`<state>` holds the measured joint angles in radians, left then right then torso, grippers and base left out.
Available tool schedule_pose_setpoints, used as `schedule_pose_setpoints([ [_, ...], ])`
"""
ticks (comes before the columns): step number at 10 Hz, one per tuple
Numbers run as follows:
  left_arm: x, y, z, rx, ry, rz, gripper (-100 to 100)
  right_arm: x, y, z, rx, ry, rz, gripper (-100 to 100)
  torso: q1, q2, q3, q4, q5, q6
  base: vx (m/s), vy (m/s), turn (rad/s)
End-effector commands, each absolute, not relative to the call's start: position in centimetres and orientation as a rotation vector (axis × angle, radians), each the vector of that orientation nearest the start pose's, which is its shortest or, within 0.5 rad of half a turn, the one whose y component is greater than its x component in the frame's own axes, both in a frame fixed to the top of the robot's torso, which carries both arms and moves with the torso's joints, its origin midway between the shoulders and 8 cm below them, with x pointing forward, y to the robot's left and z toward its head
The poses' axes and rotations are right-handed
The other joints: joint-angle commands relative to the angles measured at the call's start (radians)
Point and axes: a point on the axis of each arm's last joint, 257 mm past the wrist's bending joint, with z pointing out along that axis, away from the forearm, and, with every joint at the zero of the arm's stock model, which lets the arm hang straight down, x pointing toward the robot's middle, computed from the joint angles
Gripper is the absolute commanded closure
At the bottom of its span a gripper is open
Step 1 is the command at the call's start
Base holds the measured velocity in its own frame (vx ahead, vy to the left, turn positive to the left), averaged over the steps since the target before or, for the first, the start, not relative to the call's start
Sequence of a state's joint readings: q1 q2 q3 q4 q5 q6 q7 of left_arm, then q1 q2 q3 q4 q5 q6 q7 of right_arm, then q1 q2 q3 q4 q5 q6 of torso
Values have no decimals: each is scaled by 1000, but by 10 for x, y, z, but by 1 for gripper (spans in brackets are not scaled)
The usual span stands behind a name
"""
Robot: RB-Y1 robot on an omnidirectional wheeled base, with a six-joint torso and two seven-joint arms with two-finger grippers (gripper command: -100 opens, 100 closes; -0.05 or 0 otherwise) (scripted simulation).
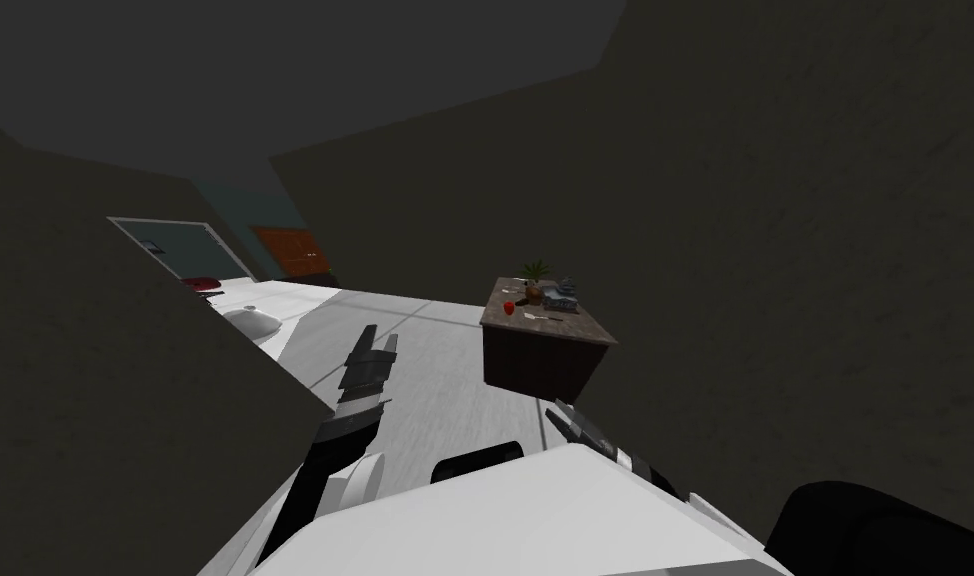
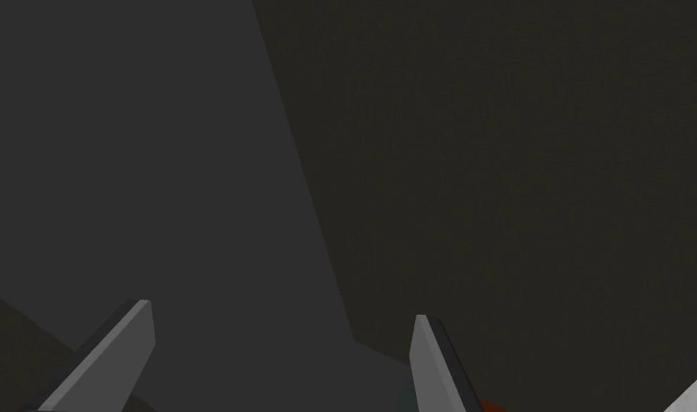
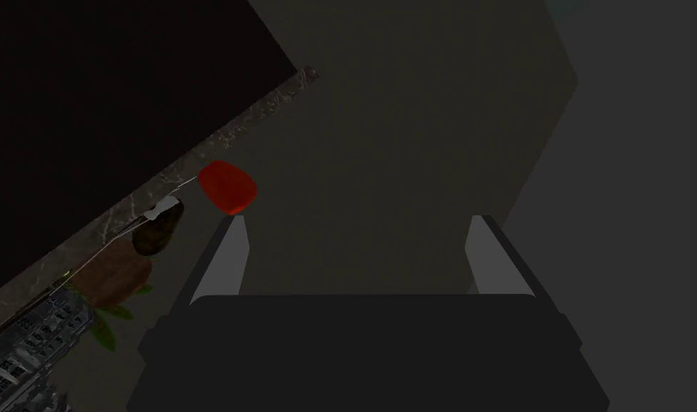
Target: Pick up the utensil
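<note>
Facing table (image 1: 540,365) — left claw (image 2: 283,312), right claw (image 3: 358,220) spread.

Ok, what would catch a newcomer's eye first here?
A small dark table stands alone on the pale floor ahead, with a red thing and a plant on top. The left gripper and right gripper are both open, short of it.

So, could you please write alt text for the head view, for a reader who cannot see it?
A dark table with a marbled top stands ahead across a pale floor, carrying a small plant, a red object and small pale items. The left gripper and right gripper hang short of it.
</note>
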<state>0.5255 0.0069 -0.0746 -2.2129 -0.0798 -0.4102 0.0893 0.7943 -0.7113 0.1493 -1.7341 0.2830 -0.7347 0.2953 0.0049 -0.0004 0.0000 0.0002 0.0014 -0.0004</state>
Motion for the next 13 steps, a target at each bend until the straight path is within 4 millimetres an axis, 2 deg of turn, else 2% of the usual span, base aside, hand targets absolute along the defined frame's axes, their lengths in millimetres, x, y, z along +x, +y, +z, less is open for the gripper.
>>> schedule_pose_setpoints([
  [1,371,252,-35,-797,768,-1353,0,202,-285,-339,10,1929,797,-100,0,0,0,0,0,0,44,153,311],
  [2,371,252,-35,-797,768,-1353,0,197,-293,-345,0,1958,781,-100,3,-1,-1,0,1,0,41,123,65],
  [3,371,252,-35,-797,768,-1353,0,178,-303,-361,-53,2025,760,-100,2,-1,-1,0,1,1,40,108,177],
  [4,371,252,-35,-797,768,-1353,0,174,-309,-365,-58,2044,749,-100,1,-1,-1,0,0,0,47,65,89],
  [5,371,252,-35,-797,768,-1353,0,157,-317,-375,-121,2101,735,-100,-1,-2,-1,0,0,1,63,69,171],
  [6,371,252,-35,-797,768,-1353,0,151,-328,-382,-119,2130,715,-100,-2,-2,-1,0,0,0,59,49,98],
  [7,371,252,-35,-797,768,-1353,0,132,-339,-392,-179,2189,699,-100,-3,-2,-1,0,0,1,65,66,227],
  [8,371,252,-35,-797,768,-1353,0,127,-349,-396,-181,2215,680,-100,-2,-3,-2,-1,0,0,60,54,103],
  [9,371,252,-35,-797,768,-1353,0,107,-363,-406,-236,2277,659,-100,-3,-2,-1,-1,0,1,71,66,223],
  [10,371,252,-35,-797,768,-1353,0,103,-372,-408,-245,2299,642,-100,-2,-3,-2,-1,0,0,71,39,93],
  [11,371,252,-35,-797,768,-1353,0,85,-385,-413,-311,2353,626,-100,-3,-3,-2,-1,0,1,93,37,182],
  [12,371,252,-35,-797,768,-1353,0,81,-395,-415,-312,2374,608,-100,-3,-4,-2,-1,-1,0,78,20,102],
  [13,371,252,-35,-797,768,-1353,0,61,-413,-420,-369,2437,582,-100,-5,-4,-2,-1,-1,1,79,27,261],
])
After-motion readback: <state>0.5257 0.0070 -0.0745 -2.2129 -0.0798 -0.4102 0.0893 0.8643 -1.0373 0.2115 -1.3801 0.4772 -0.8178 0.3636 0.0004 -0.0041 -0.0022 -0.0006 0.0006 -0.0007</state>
